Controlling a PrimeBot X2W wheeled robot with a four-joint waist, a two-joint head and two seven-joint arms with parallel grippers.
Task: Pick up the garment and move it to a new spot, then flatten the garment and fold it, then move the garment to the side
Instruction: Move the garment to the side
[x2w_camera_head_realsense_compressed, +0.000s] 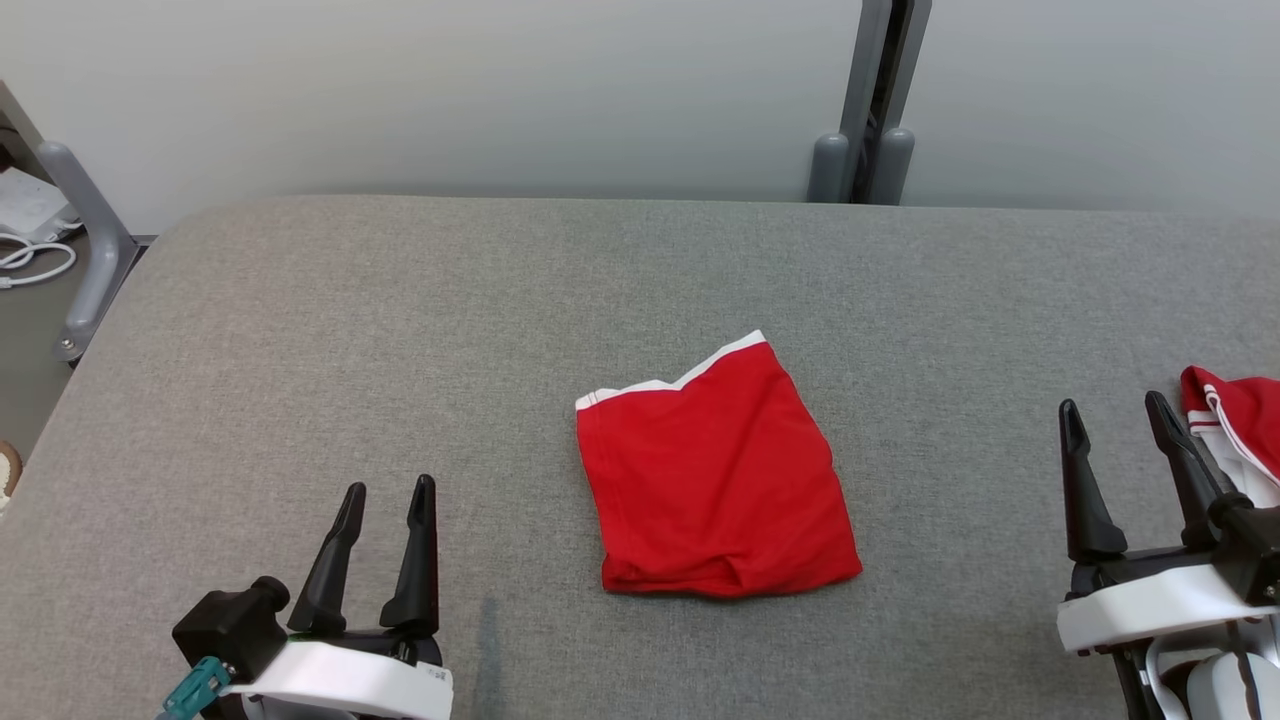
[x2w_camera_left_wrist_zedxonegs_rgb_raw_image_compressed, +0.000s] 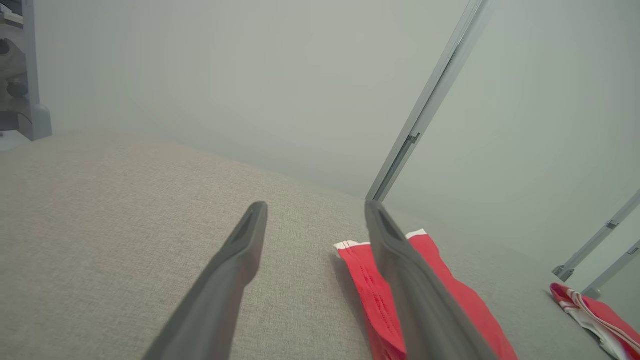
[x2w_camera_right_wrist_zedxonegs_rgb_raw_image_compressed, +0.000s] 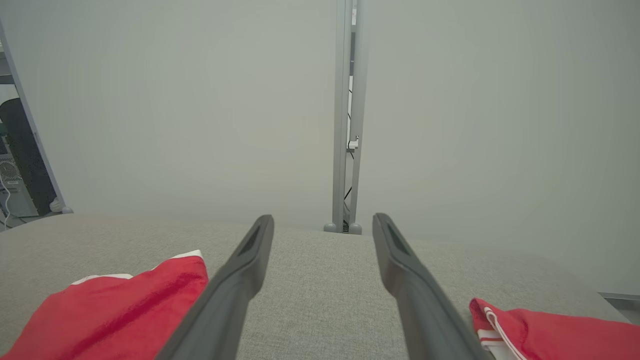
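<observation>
- Red and soft-looking, the garment (x2w_camera_head_realsense_compressed: 715, 470) lay folded into a rough square at the centre of the head view. It was flat on the grey, cloth-covered surface (x2w_camera_head_realsense_compressed: 400, 330), with its white band (x2w_camera_head_realsense_compressed: 680, 375) along the upper edge and a thicker, slightly puckered fold along the lower edge.
- The left claw (x2w_camera_head_realsense_compressed: 389, 487) stood at the lower left of the frame, fingers spread wide and empty, well apart from the garment.
- The right claw (x2w_camera_head_realsense_compressed: 1113, 402) stood at the lower right, also spread wide with nothing between its fingers. It was just beside a second red-and-white garment (x2w_camera_head_realsense_compressed: 1240, 420) at the right edge; whether it touched that one could not be told.
- By the look of it the folding was done, and moving the garment to the side was the step left.
- It would likely handle as light and limp, and not slippery. Lifted by a single point it would droop, and the layers could fall open.
- The safest hold was probably the thick lower fold or a side edge, pinching all layers together. A claw at each side would best keep the fold.
- The textured covering could drag on the cloth, so sliding might rumple the bottom layer. A low lift seemed better.
</observation>
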